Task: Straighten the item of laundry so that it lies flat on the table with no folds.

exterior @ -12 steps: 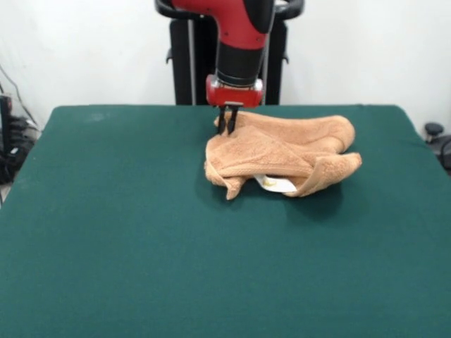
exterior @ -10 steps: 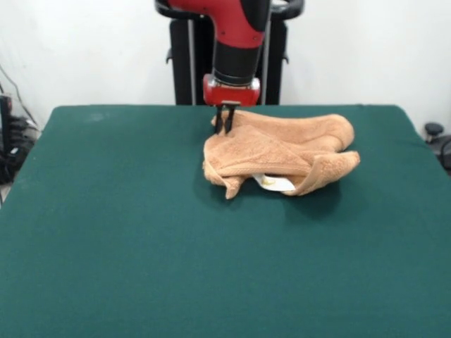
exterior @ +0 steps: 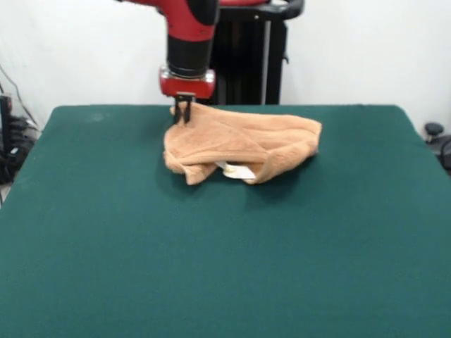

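Observation:
The light orange-tan towel (exterior: 239, 143) lies bunched and folded on the far middle of the dark green table (exterior: 211, 267). A white label (exterior: 238, 170) pokes out under its near fold. My gripper (exterior: 183, 116) hangs from the red arm at the towel's far left corner. Its fingers are shut on that corner and hold it slightly raised, so the towel slopes down to the right.
The black robot pedestal (exterior: 243, 63) stands behind the table's far edge. Cables and dark gear (exterior: 10, 141) sit off the table's left side, and a black knob (exterior: 433, 130) sits off its right side.
The gripper has moved to the left with the towel corner in it, dragging the whole towel left across the table. The towel now looks more stretched out.

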{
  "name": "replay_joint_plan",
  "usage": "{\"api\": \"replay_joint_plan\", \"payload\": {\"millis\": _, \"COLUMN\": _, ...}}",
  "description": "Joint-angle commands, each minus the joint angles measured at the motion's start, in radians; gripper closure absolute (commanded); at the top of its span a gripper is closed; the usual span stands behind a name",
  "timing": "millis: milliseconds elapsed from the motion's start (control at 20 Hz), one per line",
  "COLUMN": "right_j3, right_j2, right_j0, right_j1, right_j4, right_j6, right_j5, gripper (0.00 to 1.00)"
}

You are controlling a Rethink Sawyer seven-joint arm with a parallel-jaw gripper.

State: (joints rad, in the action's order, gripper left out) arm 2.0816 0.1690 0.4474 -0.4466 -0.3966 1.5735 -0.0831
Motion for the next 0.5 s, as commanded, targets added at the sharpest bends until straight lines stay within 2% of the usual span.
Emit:
{"api": "replay_joint_plan", "payload": {"millis": 50, "right_j3": -0.110, "right_j2": -0.091, "right_j0": 0.033, "right_j1": -0.039, "right_j4": -0.059, "right_j6": -0.048, "right_j5": 0.221, "gripper": 1.00}}
{"api": "replay_joint_plan", "payload": {"millis": 500, "right_j3": -0.134, "right_j2": -0.119, "right_j0": 0.055, "right_j1": -0.009, "right_j4": -0.129, "right_j6": -0.002, "right_j5": 0.224, "gripper": 1.00}}
